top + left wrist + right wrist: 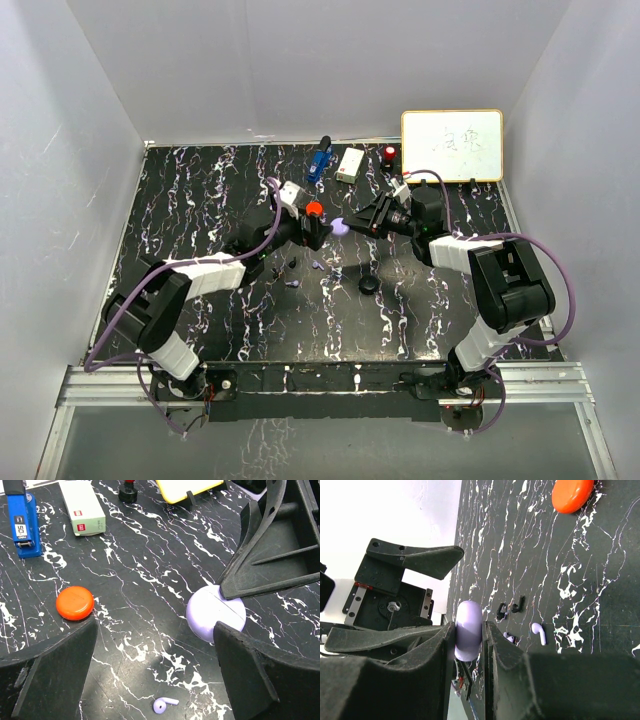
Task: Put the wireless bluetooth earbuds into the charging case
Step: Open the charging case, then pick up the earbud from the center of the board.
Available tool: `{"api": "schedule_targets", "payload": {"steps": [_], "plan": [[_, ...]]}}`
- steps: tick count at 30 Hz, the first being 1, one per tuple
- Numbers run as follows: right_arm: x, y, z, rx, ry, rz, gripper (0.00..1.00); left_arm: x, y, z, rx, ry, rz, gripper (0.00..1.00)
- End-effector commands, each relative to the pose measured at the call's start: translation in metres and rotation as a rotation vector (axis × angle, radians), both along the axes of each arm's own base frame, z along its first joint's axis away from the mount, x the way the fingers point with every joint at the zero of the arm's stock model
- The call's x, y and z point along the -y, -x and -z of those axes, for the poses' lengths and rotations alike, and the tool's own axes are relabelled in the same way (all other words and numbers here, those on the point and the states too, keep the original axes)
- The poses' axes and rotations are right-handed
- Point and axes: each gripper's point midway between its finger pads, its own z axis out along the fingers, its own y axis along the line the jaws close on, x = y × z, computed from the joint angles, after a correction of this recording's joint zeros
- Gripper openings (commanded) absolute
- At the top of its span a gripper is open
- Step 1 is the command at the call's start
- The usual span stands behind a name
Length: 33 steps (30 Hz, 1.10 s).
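The left jaws stand wide apart over the middle of the worktop (200,200) and hold nothing. In their own camera a lavender bud (165,705) lies on its side at 6 o'clock of the gap and touches neither finger. The orange case (75,603) lies flat and shut at 10 o'clock of that bud, just beyond the left finger (50,675). At 2 o'clock the lavender case (212,611) sits against the tip of the right finger (260,680). I cannot tell whether they touch.

The right jaws are clamped on the lavender case, with a finger pressed to each side of it. Its seam looks closed. It hangs well above the worktop. In the right wrist view the black buds (511,607) lie side by side at 2 o'clock of the case. The lavender bud and a second bud (509,637) of the same colour lie at 3 o'clock. All four are loose on the worktop, outside any case.

From above, the black case (369,285) sits alone at 5 o'clock of the lavender case. Along the far edge stand a stapler (319,158), a box (350,164), a red-topped item (389,154) and a whiteboard (452,145).

The worktop is black with white veining. White walls close it in on three sides, and a metal rail (330,385) runs along the near edge.
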Motion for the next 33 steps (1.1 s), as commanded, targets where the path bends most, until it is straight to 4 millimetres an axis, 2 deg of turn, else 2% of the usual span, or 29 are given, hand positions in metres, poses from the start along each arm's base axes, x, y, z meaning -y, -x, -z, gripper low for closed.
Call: {"api": "schedule_targets", "payload": {"steps": [1, 14, 17, 23, 27, 33], "plan": [[-0.003, -0.006, -0.029, 0.099, -0.05, -0.016, 0.0, 0.012, -0.006, -0.026, 0.059, 0.051, 0.022, 0.99], [-0.007, 0.002, -0.046, 0.112, -0.147, -0.05, 0.0, 0.01, -0.01, -0.003, 0.018, 0.043, -0.011, 0.99], [-0.006, 0.001, -0.048, 0.116, -0.147, -0.041, 0.0, -0.005, -0.014, -0.007, 0.022, 0.04, -0.095, 0.99], [0.0, -0.004, -0.043, 0.105, -0.141, 0.004, 0.0, -0.052, -0.008, -0.015, -0.005, 0.002, -0.301, 0.99], [0.006, -0.007, -0.035, 0.093, -0.133, 0.028, 0.0, -0.067, 0.008, 0.001, -0.137, -0.002, -0.364, 0.99], [0.015, -0.008, -0.033, 0.097, -0.121, 0.044, 0.0, -0.058, 0.038, 0.045, -0.396, -0.025, -0.352, 0.98]]}}
